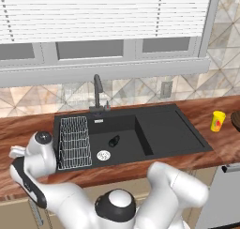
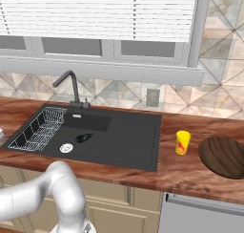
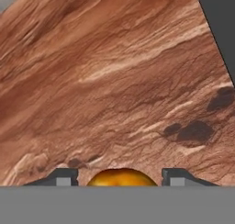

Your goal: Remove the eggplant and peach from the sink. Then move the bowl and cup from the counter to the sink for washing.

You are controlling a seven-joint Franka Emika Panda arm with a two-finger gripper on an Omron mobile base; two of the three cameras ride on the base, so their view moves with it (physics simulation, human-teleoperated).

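Brown wood-grain surface point(image 2: 190, 172) carries the black sink point(image 2: 128, 141); yellow cup point(image 2: 182, 142) and wooden bowl point(image 2: 224, 156) sit toward its right end.

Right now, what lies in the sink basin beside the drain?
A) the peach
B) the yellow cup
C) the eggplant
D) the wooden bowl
C: the dark eggplant lies in the sink basin near the drain; the cup and bowl sit on the counter.
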